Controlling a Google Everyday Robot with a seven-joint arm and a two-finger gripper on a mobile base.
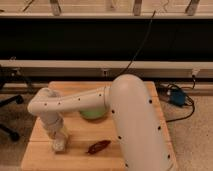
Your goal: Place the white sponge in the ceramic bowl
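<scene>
Gripper (58,135) points straight down at the front left of the wooden table (80,159), right over the white sponge (60,145) and apparently touching its top; whether it has closed on the block I cannot tell; the sponge lies flat on the wood, so a pick from above suits it; the ceramic bowl (93,114) sits near, behind and to the right, mostly hidden under the arm (80,102); a reddish-brown object (98,146) lies just beside the sponge, probably clear of the lift.
</scene>
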